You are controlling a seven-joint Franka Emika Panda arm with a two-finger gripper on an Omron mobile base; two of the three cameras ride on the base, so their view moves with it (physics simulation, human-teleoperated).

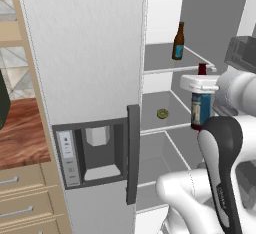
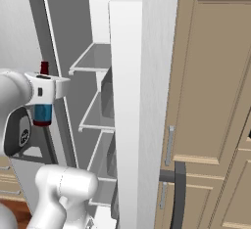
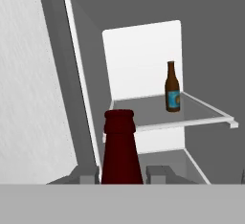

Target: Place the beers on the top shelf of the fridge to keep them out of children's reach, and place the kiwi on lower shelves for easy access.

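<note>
The fridge [image 1: 85, 53] stands with its right side open. An amber beer [image 1: 178, 40] is upright on the top shelf [image 1: 165, 70], and it also appears as the amber beer [image 3: 172, 87] on the top shelf [image 3: 201, 120] in the hand view. My gripper [image 1: 201, 92] is shut on the maroon beer [image 1: 201, 109] with the red cap, held upright in front of the shelves at about the height of the top shelf's rim. The same beer [image 2: 42, 113] hangs from the gripper [image 2: 45, 92]. Its dark neck [image 3: 119, 141] rises between the fingers [image 3: 158, 173]. The kiwi [image 1: 162, 113] lies on a lower shelf [image 1: 157, 128].
The fridge's shut left door carries a dispenser recess [image 1: 95, 150] and a dark handle [image 1: 132, 153]. A wooden counter with drawers [image 1: 20, 143] lies to the left. The open door's edge [image 2: 127, 101] and tall wooden cabinets [image 2: 206, 76] stand on the right. Door bins [image 1: 242, 53] sit right of my hand.
</note>
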